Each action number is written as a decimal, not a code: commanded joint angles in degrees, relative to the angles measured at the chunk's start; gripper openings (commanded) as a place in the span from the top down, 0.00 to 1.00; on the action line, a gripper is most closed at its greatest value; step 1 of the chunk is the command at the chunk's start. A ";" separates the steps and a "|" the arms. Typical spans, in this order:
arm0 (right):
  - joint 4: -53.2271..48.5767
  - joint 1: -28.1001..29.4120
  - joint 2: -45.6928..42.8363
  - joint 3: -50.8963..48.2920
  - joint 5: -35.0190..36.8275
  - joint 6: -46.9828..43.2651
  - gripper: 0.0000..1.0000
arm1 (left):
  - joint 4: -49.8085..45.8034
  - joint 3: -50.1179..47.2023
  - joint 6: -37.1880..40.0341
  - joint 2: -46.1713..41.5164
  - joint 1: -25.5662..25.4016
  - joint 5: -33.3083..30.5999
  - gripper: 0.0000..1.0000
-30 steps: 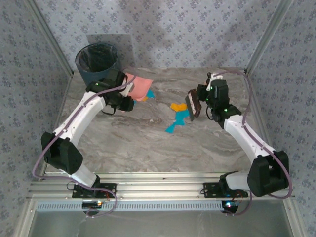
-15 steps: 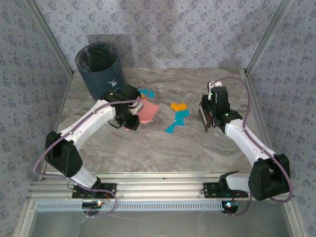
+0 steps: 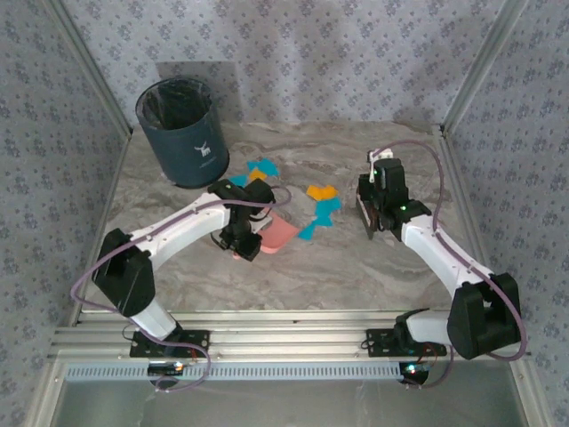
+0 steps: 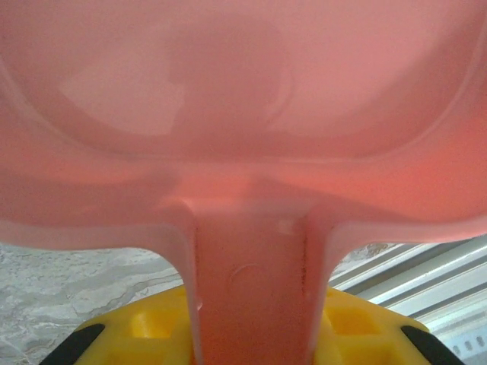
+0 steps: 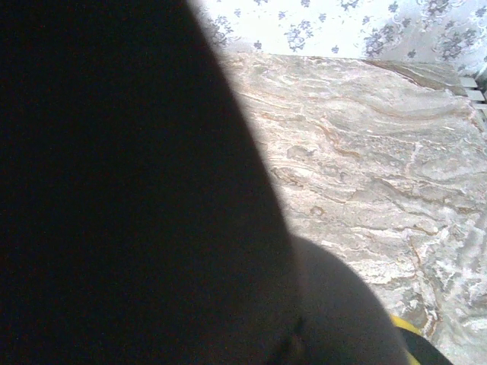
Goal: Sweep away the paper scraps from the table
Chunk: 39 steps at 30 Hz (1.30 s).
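Left gripper (image 3: 248,239) clenched on the handle of a pink dustpan (image 3: 278,233), right gripper (image 3: 372,213) clasping a dark brush (image 3: 364,213), orange and teal paper scraps (image 3: 323,212) on the marble table (image 3: 356,267) between the two grippers, nearest teal piece just beside the dustpan's lip, more scraps beyond the left gripper.

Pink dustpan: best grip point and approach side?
Grip the dustpan by its handle, the narrow straight stem behind the wide scoop, coming in from the rear, opposite the open lip. The stem gives two parallel sides for the fingers, while the scoop's walls flare and curve. The left gripper is shut on that stem this way, one yellow finger on each side.
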 commanded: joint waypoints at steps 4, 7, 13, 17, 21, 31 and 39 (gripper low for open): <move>0.91 2.83 1.35 0.22 2.15 -0.43 1.00 | -2.94 0.16 2.13 3.55 -2.28 0.59 1.00; 1.32 3.68 1.30 -0.29 2.42 0.10 1.00 | -3.03 0.05 2.30 4.65 -3.04 1.15 1.00; 1.40 4.83 1.43 -0.93 2.62 0.98 1.00 | -2.79 -0.29 2.84 6.72 -3.69 2.55 1.00; 1.62 5.54 1.41 -1.21 2.76 1.18 1.00 | -2.16 -0.63 2.96 7.53 -3.69 3.87 1.00; 1.71 6.32 1.85 -1.25 3.03 1.33 1.00 | -1.70 -0.91 3.44 8.15 -3.70 5.38 1.00; 1.71 8.81 2.42 -1.68 3.20 2.17 1.00 | -0.92 -0.74 3.54 10.81 -3.73 5.66 1.00; 1.75 11.78 3.03 -1.85 2.84 2.08 1.00 | 0.00 0.58 3.90 13.14 -3.79 5.32 1.00</move>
